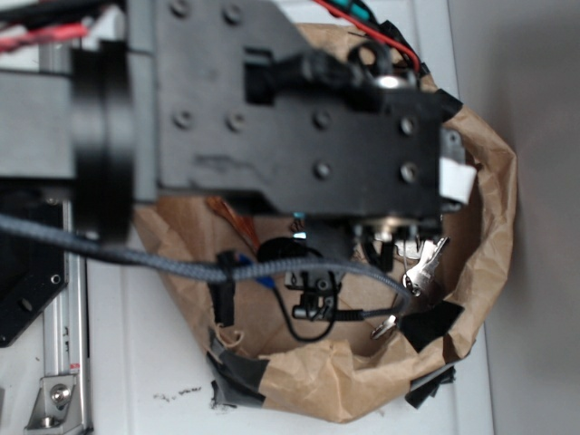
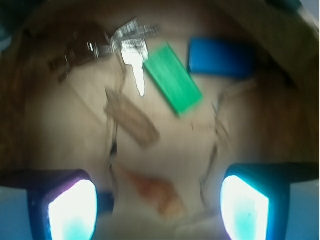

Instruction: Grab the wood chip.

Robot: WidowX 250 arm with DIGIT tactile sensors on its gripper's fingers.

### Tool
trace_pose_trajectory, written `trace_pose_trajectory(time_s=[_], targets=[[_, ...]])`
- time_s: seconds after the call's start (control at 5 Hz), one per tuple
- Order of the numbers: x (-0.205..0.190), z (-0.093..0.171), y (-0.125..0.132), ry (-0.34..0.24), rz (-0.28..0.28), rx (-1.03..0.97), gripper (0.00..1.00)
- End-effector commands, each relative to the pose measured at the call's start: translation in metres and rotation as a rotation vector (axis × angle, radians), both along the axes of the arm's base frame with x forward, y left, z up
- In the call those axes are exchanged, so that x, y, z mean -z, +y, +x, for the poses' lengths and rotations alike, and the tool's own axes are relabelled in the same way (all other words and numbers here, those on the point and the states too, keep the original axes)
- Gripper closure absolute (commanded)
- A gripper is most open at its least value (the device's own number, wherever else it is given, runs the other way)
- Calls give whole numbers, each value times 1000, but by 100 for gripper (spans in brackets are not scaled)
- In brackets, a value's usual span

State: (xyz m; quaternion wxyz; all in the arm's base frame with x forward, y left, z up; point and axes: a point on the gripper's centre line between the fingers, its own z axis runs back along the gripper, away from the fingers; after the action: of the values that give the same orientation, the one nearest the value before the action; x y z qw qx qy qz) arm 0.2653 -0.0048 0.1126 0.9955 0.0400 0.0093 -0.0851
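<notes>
The brown paper bag (image 1: pixel 489 227), rolled down at its rim and patched with black tape, was the biggest thing on the white counter (image 1: pixel 154 362), and the robot's black arm (image 1: pixel 272 118) hung over its mouth, hiding most of the inside in the exterior view. Everything else lay on the bag's floor. In the wrist view the blue block (image 2: pixel 220 57) sat at the far side, with the green block (image 2: pixel 173 78) just beside it and tilted. The keys (image 2: pixel 131 47) lay touching the green block's far end. The wood chip (image 2: pixel 131 120) lay below the keys, close to the middle of the bag's floor and apart from the orange-striped seashell (image 2: pixel 157 192) nearer the camera. The pincer (image 2: pixel 160 205) stood wide open and empty, its two pads (image 2: pixel 72 210) lit bright at the bottom corners. The chip looked light, stiff and rough, so it would likely not slip; the best hold seemed to be across its narrow width at mid-length, with the jaws turned to suit its slant.
</notes>
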Motion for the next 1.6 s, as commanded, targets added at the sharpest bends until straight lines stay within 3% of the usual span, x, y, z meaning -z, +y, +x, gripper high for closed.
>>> trace_pose_trajectory(time_s=[0.0,0.2,0.4,0.8,1.0,1.4], targets=[[36,-9,-15,-96,-81,159,0],[64,-8,-22,-113,-48,189,0],[89,3,-29,-81,1,228,0],[105,12,-35,-64,62,243,0],[102,10,-36,-50,39,192,100],[85,2,-29,-62,55,148,100]])
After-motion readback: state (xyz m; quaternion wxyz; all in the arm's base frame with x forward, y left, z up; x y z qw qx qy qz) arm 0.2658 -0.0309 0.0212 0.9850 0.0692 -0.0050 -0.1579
